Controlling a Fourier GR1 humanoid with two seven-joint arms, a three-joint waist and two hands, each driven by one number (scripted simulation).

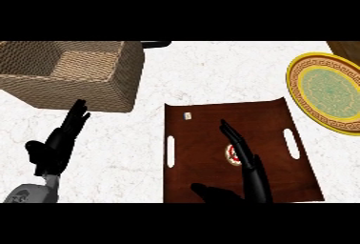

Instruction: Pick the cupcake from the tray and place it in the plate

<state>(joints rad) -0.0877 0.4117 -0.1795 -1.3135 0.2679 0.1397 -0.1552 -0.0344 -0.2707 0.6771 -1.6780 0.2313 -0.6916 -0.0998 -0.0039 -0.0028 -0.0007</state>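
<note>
While the right robot hand point(252, 174) hangs over the dark brown rectangular wooden tray point(204, 157), its fingers straight and holding nothing, the small round red-and-white cupcake point(231, 153) sits on the tray, partly hidden behind those fingers; the left robot hand point(55, 145) rests open at the left, fingers straight, over the white marble tabletop point(211, 71); a tan woven basket point(70, 71) stands beyond it; the round yellow-rimmed green plate point(327, 88) lies near the tray's far right corner.
</note>
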